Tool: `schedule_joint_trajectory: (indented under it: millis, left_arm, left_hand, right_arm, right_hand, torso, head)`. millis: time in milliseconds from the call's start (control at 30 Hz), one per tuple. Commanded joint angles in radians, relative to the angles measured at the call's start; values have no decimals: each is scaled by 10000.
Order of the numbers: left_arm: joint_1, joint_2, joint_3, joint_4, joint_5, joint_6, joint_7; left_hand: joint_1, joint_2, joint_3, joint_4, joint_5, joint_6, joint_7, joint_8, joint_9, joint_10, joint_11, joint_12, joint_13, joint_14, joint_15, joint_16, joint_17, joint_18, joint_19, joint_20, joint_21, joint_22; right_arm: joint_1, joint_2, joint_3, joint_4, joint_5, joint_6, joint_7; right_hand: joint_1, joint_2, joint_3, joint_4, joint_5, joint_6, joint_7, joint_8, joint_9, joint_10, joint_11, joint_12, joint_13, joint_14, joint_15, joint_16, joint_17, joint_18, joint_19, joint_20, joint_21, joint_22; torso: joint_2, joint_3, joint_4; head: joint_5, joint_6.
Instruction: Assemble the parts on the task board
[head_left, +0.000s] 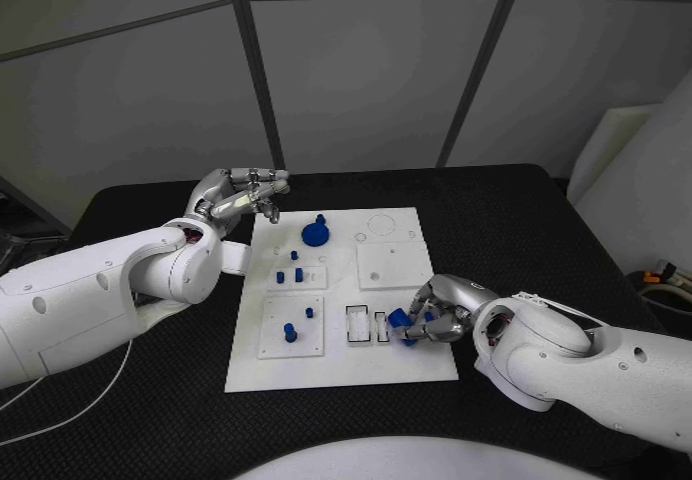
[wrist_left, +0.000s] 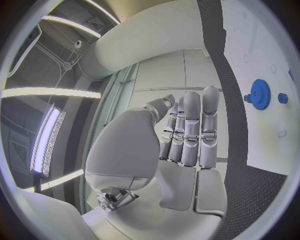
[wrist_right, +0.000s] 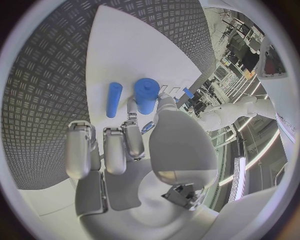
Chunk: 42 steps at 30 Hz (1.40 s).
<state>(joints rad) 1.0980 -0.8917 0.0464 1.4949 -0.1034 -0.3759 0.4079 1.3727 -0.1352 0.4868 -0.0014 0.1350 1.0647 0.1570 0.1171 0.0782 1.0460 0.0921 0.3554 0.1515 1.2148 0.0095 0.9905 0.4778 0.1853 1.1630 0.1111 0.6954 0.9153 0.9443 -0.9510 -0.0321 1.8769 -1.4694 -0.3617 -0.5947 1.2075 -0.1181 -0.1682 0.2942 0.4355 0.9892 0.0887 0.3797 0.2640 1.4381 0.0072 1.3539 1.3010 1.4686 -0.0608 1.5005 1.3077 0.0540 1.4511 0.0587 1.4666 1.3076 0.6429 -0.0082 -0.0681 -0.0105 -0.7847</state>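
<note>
On the black table (head_left: 144, 400) the white task board (head_left: 339, 365) lies between my arms. My right hand (head_left: 433, 315) sits at the board's near right corner, fingers curled, pinching a blue cylindrical part (wrist_right: 145, 95) with a thinner blue peg (wrist_right: 113, 99) just beside it. I judge the step is seating that part in the nearby slots, so I lower it on its side and slowly. My left hand (head_left: 238, 195) hovers off the far left corner, fingers curled together, holding nothing. The blue gear (head_left: 315, 233) and small pegs (head_left: 289, 274) stand well apart, out of the way.
</note>
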Motion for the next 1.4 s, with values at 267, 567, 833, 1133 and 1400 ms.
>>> schedule_joint_trajectory:
  millis: [267,567,833,1133,1400]
  left_arm:
    - [13,-27,7,47,28,84,35]
    - [13,-22,7,25,28,90,39]
    - [12,-1,7,13,28,93,41]
    - [12,25,7,15,28,98,37]
    - [12,42,7,27,29,108,30]
  left_hand:
    - [-48,22,-69,13,-19,-80,-5,-29,-10,-64,-12,42,8,-62,12,-50,-9,-53,-80,-10,-7,-9]
    - [-48,25,-73,12,-19,-83,-4,-28,-10,-74,-12,52,8,-64,13,-46,-15,-49,-86,-9,-29,-24]
    - [-48,25,-73,12,-19,-83,-4,-28,-10,-74,-12,52,8,-64,13,-46,-15,-49,-86,-9,-29,-24]
    - [-48,25,-73,12,-19,-83,-4,-28,-10,-74,-12,52,8,-64,13,-46,-15,-49,-86,-9,-29,-24]
    - [-48,25,-73,12,-19,-83,-4,-28,-10,-74,-12,52,8,-64,13,-46,-15,-49,-86,-9,-29,-24]
  right_arm:
    - [-88,92,-60,-123,-185,132,-405]
    - [-92,-186,-55,315,-66,-1539,161]
    - [-86,-219,-48,604,862,-2799,946]
    - [-83,286,-45,446,1284,-2465,1129]
    - [-83,824,-44,85,1392,-1727,919]
  right_hand:
    - [300,441,116,-37,330,30,-106,300,167,122,-51,64,183,744,11,137,1216,-138,22,-22,40,1180]
    - [619,704,159,-45,882,200,-226,502,415,220,-161,109,328,777,-81,206,1388,-181,154,-108,154,1348]
    - [577,844,149,-27,896,240,-251,514,473,240,-181,101,354,783,-99,218,1421,-192,184,-128,180,1386]
    - [577,935,116,-25,970,402,-325,585,587,270,-244,98,395,789,-145,231,1457,-195,196,-165,191,1404]
    - [302,1032,-90,-23,796,795,-533,883,939,310,-410,44,423,795,-275,242,1497,-197,205,-274,199,1423]
  torso:
    - [0,5,-4]
    - [-15,5,-26]
    - [1,-12,9]
    - [17,-6,14]
    - [11,-1,11]
  head:
    - [15,-5]
    - [53,35]
    - [62,90]
    - [111,75]
    - [199,84]
